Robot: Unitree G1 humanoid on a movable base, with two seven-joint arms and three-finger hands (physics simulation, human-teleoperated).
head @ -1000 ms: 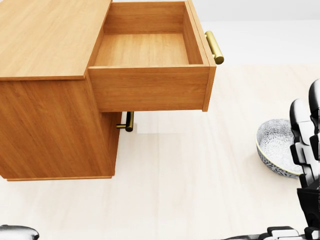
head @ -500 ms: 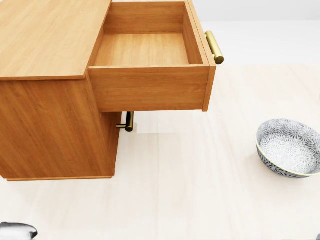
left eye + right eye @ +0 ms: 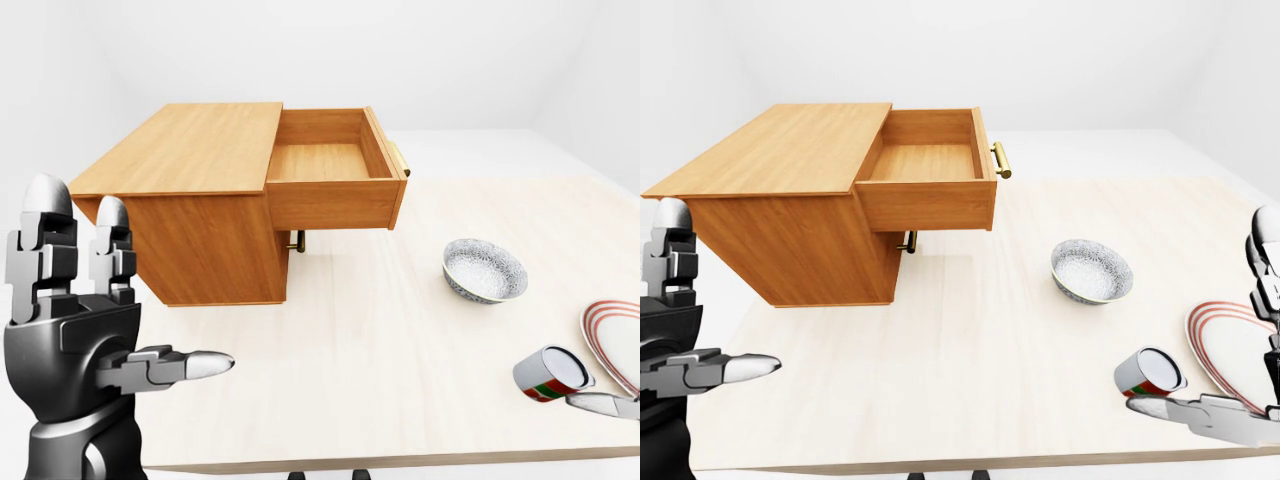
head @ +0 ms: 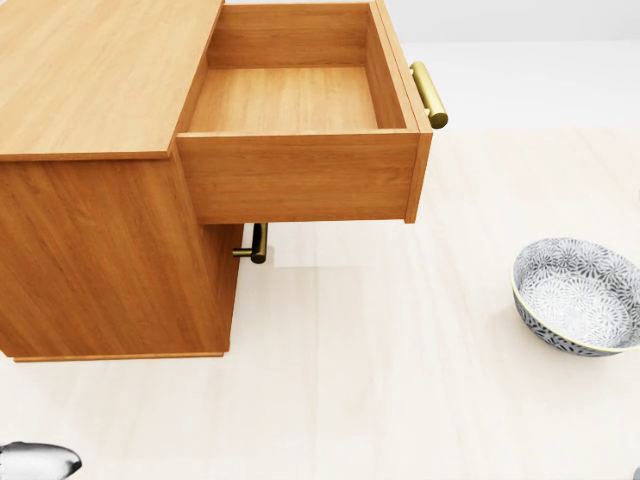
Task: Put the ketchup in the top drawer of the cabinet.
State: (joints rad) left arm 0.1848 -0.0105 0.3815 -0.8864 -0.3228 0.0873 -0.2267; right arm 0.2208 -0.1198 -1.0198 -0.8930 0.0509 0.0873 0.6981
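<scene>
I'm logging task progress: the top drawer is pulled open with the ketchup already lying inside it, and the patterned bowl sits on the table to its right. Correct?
Not quite. The top drawer is open but empty, as the head view shows. The ketchup still lies on its side on the table by the right hand, seen in the right-eye view. The patterned bowl is placed as you say.

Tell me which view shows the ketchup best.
The right-eye view: the ketchup lies on its side beside the right hand, whole and unclipped. The left-eye view shows it too, nearer that picture's edge. The head view misses it, showing only cabinet, drawer and bowl.
</scene>
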